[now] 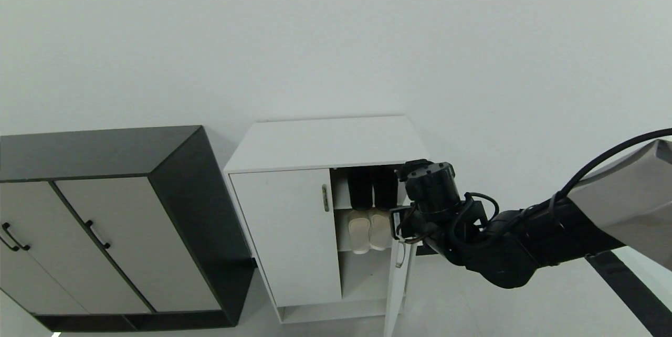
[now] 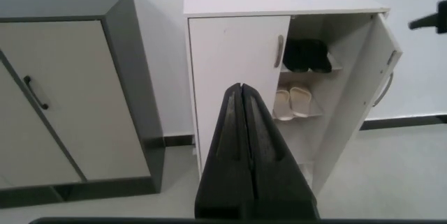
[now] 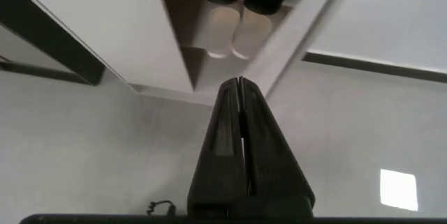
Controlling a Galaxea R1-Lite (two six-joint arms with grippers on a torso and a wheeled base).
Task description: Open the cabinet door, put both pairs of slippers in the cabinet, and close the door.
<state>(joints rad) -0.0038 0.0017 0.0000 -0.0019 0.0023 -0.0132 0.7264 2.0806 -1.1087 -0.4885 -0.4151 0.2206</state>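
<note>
The white cabinet (image 1: 325, 143) stands against the wall with its left door (image 1: 289, 237) closed and its right door (image 1: 395, 284) swung open, seen edge-on. Black slippers (image 1: 373, 187) sit on the upper shelf and beige slippers (image 1: 367, 229) on the shelf below; both pairs also show as the black slippers (image 2: 307, 54) and beige slippers (image 2: 293, 102) in the left wrist view. My right gripper (image 1: 400, 227) is shut and empty, right by the open door's (image 3: 300, 32) top front edge. My left gripper (image 2: 241, 88) is shut, empty, well back from the cabinet.
A dark grey cabinet (image 1: 105, 221) with three light doors stands to the left of the white one. The bottom compartment (image 1: 362, 279) of the white cabinet is bare. Pale floor (image 1: 499, 311) spreads to the right, crossed by a dark strip (image 1: 630, 284).
</note>
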